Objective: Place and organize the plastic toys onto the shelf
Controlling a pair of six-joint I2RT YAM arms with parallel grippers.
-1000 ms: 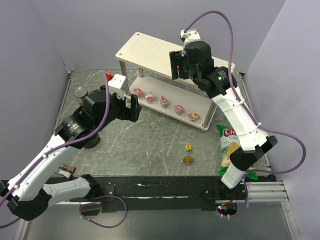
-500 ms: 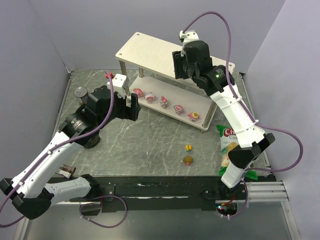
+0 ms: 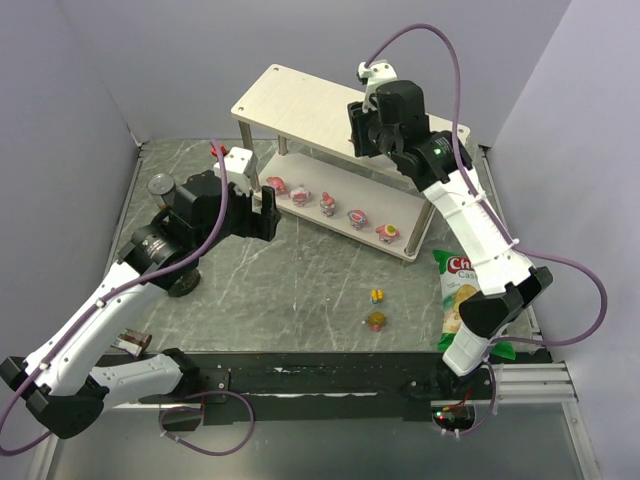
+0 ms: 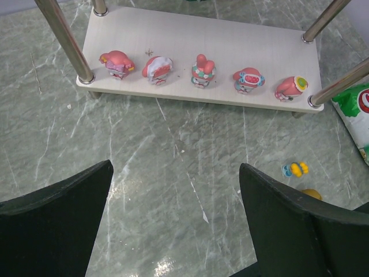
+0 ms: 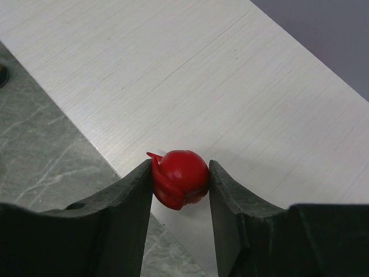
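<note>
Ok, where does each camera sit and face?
Top external: high behind the bases, down on a pale two-tier wooden shelf; both arms.
Left wrist: toward five pink-and-white plastic figurines on its lower board; left gripper open.
Right wrist: down onto its top board; right gripper shut on a red plastic figurine.
Shared: first two see that row.

The top camera looks down over the whole bench [image 3: 300, 290] from high above its near edge. The left wrist view faces the shelf [image 4: 202, 34] from nearby, while the right wrist view sits close over its top board. All three views share the shelf.
</note>
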